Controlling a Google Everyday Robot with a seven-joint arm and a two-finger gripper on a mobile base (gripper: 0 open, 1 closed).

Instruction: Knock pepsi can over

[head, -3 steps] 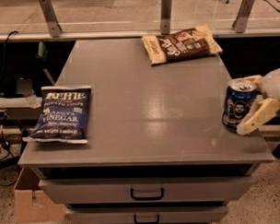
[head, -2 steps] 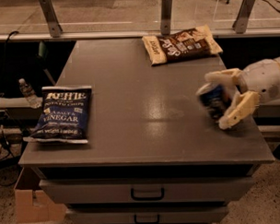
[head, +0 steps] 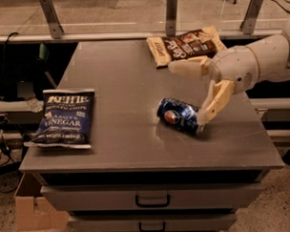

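The pepsi can (head: 177, 116), dark blue with a round red-white-blue logo, lies on its side on the grey table (head: 120, 80), right of the middle. My gripper (head: 189, 95) comes in from the right and is open. One cream finger (head: 187, 66) points left behind the can. The other finger (head: 212, 104) slants down, its tip touching the can's silver end.
A flat blue chip bag (head: 63, 118) lies near the table's left edge. A brown chip bag (head: 188, 44) lies at the back, just behind the gripper. Drawers (head: 152, 200) sit under the tabletop. A cardboard box (head: 33, 210) stands on the floor at the lower left.
The can stood upright at the right edge between the fingers. The gripper swept left and the can tipped over; it now lies on its side nearer the middle.
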